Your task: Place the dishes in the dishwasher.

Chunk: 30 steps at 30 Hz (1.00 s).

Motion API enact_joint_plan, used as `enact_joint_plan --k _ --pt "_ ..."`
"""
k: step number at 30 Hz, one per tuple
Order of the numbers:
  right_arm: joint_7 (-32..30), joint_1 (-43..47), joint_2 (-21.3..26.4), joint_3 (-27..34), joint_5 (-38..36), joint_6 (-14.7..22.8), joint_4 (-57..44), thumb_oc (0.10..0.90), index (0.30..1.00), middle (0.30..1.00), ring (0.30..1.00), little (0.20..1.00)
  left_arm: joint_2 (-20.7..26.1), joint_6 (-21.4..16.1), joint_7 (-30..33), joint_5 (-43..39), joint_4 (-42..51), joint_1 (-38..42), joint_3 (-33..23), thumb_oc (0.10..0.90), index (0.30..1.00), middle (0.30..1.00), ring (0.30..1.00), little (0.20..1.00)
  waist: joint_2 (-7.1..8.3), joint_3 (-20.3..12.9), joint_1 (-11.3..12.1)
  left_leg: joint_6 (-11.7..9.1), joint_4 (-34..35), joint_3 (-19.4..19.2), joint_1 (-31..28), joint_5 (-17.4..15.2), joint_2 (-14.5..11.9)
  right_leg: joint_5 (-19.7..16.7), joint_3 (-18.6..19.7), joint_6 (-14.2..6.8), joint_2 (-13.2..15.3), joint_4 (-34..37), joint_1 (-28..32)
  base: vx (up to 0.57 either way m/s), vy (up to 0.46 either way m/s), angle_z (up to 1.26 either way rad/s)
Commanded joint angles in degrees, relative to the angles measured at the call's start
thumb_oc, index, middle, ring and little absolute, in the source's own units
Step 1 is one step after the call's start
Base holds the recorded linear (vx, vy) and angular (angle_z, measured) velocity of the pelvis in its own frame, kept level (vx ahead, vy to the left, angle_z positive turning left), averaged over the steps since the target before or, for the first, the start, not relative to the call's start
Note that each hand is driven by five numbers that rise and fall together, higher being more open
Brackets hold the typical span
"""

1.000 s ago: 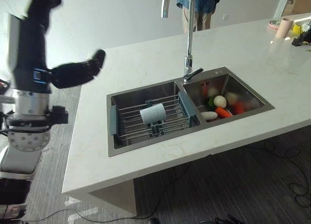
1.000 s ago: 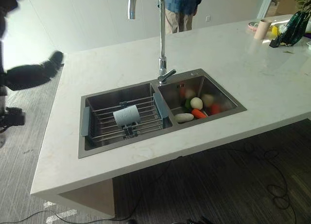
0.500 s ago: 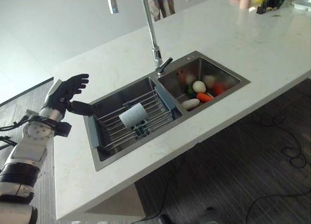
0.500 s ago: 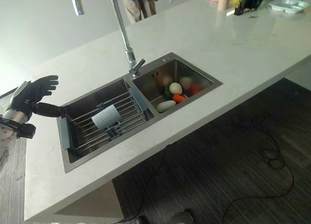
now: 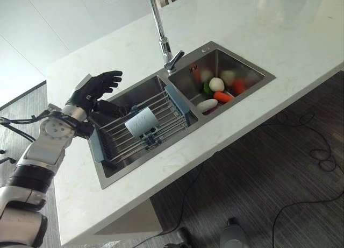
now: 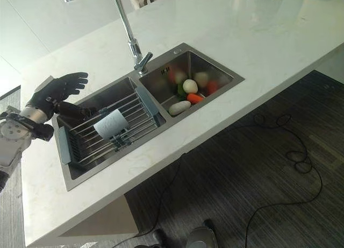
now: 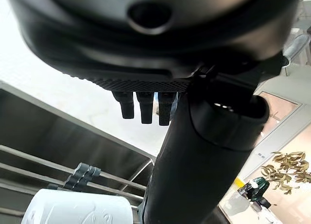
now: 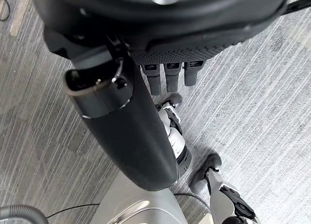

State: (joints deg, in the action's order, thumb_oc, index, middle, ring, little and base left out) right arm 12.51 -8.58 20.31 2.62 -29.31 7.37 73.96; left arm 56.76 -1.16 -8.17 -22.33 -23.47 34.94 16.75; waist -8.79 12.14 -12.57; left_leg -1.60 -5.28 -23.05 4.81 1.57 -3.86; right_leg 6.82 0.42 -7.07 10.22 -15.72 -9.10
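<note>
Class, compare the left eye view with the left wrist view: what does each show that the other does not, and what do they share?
Left eye view alone: the tap, the vegetables in the right basin, and the dark floor before the counter. Left wrist view alone: a leafy plant and a dark green vase in the background. Both: the left hand open by the wire rack, and the white cup lying on its side on the rack.

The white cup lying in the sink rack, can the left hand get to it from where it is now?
Probably yes. The left hand hovers open over the sink rack at its left end, and the white cup lies on its side on top of the wires with nothing between them.
</note>
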Motion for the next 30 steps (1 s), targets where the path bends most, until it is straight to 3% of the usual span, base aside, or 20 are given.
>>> enact_joint_plan --k 1,22,30 --pt "0.7 -2.8 1.6 -0.1 0.9 1.4 -2.5 0.8 0.9 0.9 0.9 0.9 0.5 -1.5 1.1 -1.7 1.1 7.7 -5.4 0.8 0.9 0.9 0.9 0.9 -1.2 -3.1 -1.5 -1.6 -11.9 6.2 1.3 -16.8 -1.5 3.1 -2.0 -4.6 1.9 -1.5 -2.0 0.02 0.008 -0.07" --pt "-0.4 -4.1 2.3 0.8 1.1 0.6 -6.1 0.8 0.9 0.9 0.9 0.9 -2.6 2.3 -0.4 5.9 1.2 2.6 -4.2 0.8 0.9 0.9 0.9 0.9 -1.94 -1.9 -1.9 -1.8 -11.9 6.0 2.0 -16.0 -1.0 2.5 -2.0 -4.8 2.8 -1.5 -2.9 0.0 0.004 -0.01" --pt "-0.4 -4.3 3.4 1.2 1.9 -0.2 -7.1 0.8 0.9 0.9 0.9 0.9 -3.8 0.8 1.5 12.4 -0.8 1.7 -3.7 0.8 0.9 0.9 0.9 0.9 -1.97 -1.2 -2.2 -1.8 -11.9 6.0 2.1 -15.8 -0.9 2.2 -1.8 -4.9 3.0 -1.5 -3.3 0.02 0.012 0.0"
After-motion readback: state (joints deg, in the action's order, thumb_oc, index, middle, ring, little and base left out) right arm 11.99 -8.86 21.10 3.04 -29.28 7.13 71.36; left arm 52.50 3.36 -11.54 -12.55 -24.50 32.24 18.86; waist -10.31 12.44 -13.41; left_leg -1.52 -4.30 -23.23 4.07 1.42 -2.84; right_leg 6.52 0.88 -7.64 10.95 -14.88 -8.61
